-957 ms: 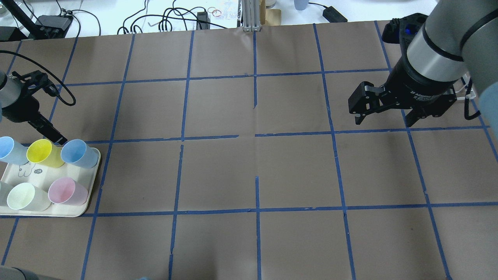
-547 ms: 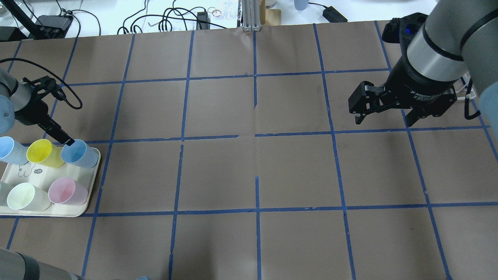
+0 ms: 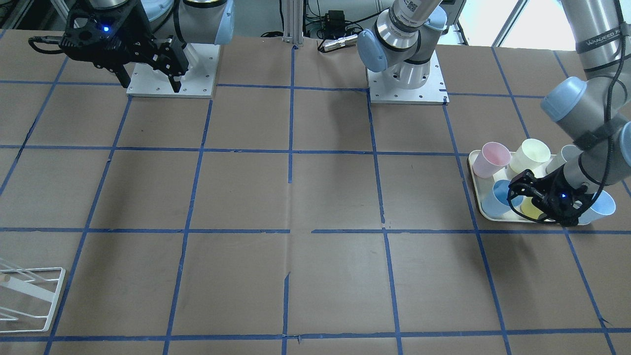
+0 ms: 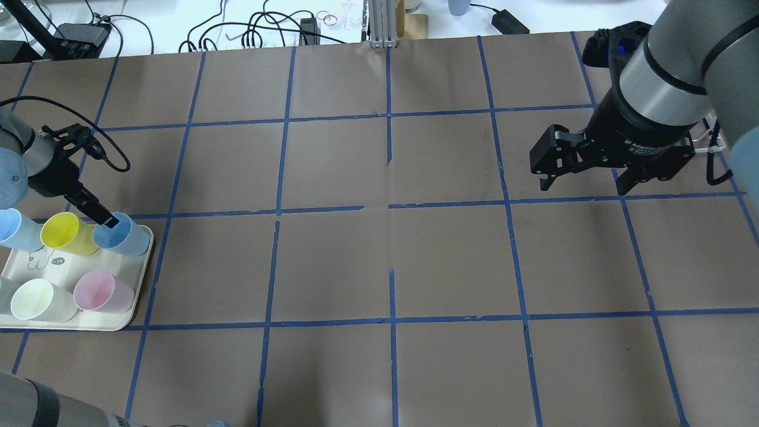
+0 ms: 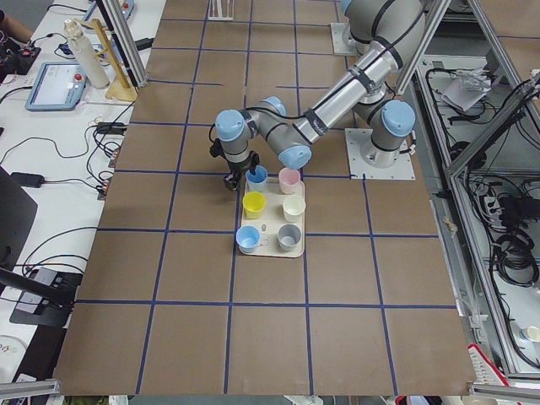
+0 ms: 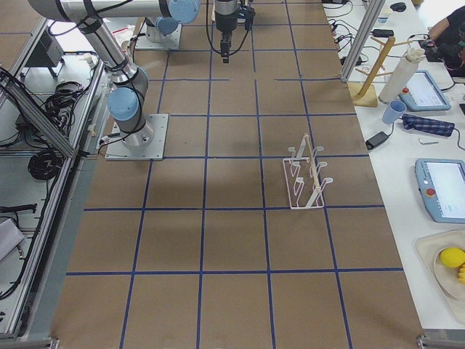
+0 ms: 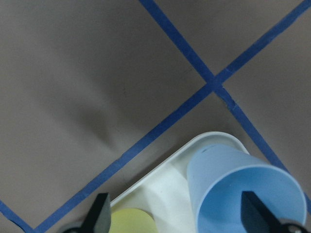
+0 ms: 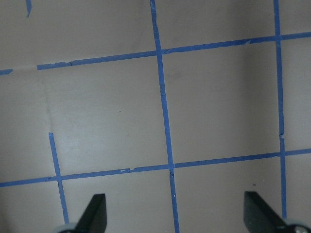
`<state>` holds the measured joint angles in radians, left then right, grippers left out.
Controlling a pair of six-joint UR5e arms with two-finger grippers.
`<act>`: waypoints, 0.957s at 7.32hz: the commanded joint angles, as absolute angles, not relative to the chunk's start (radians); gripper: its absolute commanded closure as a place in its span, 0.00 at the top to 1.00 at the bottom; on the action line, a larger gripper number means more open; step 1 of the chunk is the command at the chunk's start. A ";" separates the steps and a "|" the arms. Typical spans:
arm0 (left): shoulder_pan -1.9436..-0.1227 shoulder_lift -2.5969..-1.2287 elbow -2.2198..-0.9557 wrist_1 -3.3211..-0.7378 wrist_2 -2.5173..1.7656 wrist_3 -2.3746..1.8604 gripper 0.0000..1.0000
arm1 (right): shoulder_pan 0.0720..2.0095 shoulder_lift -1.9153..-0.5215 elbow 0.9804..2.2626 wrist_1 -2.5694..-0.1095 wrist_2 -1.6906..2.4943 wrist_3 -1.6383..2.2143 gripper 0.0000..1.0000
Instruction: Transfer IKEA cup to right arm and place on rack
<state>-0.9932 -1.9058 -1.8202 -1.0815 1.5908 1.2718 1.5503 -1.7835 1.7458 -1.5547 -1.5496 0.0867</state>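
The pale blue IKEA cup (image 4: 124,236) sits mouth up on the corner of the cream tray (image 4: 89,325), right beside a yellow cup (image 4: 62,232). The left pincer (image 7: 175,218) is spread, with one finger dipped in the cup's mouth and the other outside its wall. The right pincer (image 4: 584,187) hangs spread too, way across the bench (image 4: 391,261). The white wire rack (image 6: 305,178) is at that far end.
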 commanded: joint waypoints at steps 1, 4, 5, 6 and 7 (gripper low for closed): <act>-0.992 -1.907 -1.838 -1.072 1.592 1.270 0.47 | 1.542 -1.779 1.740 -1.548 -1.542 0.072 1.00; -0.992 -1.904 -1.836 -1.083 1.591 1.266 0.00 | 1.539 -1.775 1.749 -1.549 -1.149 0.069 1.00; -0.992 -1.902 -1.838 -1.085 1.585 1.266 0.00 | 1.539 -1.775 1.752 -1.545 -1.071 0.068 1.00; -0.994 -1.884 -1.823 -1.104 1.580 1.266 0.00 | 1.537 -1.775 1.756 -1.549 -0.963 0.069 1.00; -0.997 -1.861 -1.795 -1.168 1.568 1.266 0.00 | 1.534 -1.775 1.772 -1.549 -0.887 0.068 1.00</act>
<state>-0.9942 -1.8851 -1.8212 -1.1124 1.5796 1.2657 1.5368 -1.7749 1.7579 -1.5480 -1.0007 0.0684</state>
